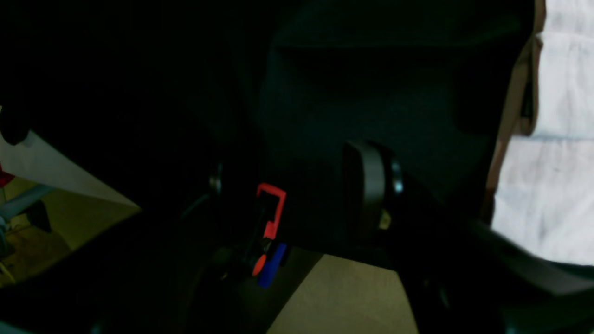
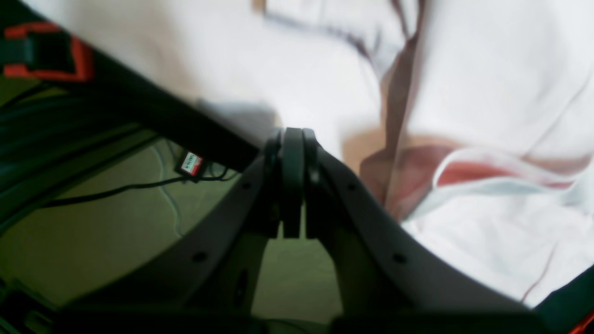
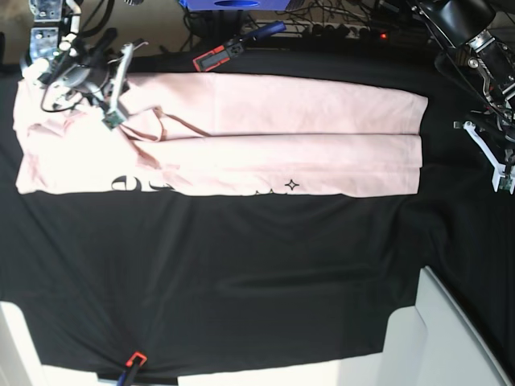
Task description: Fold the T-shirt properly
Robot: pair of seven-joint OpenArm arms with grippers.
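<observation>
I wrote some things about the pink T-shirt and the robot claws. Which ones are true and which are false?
1. The T-shirt lies on a black cloth. True.
2. The T-shirt is rolled into a ball. False: it lies in a long flat folded band.
3. The right claw is shut. True.
4. The left claw is on the T-shirt. False: it is over the black cloth, off the shirt's end.
5. Black print shows along one edge of the T-shirt. True.

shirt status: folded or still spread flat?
Partly folded. The T-shirt lies as a long band on the black cloth, its long sides turned in with layered edges showing, and only slivers of black print peek out along the lower edge.
</observation>
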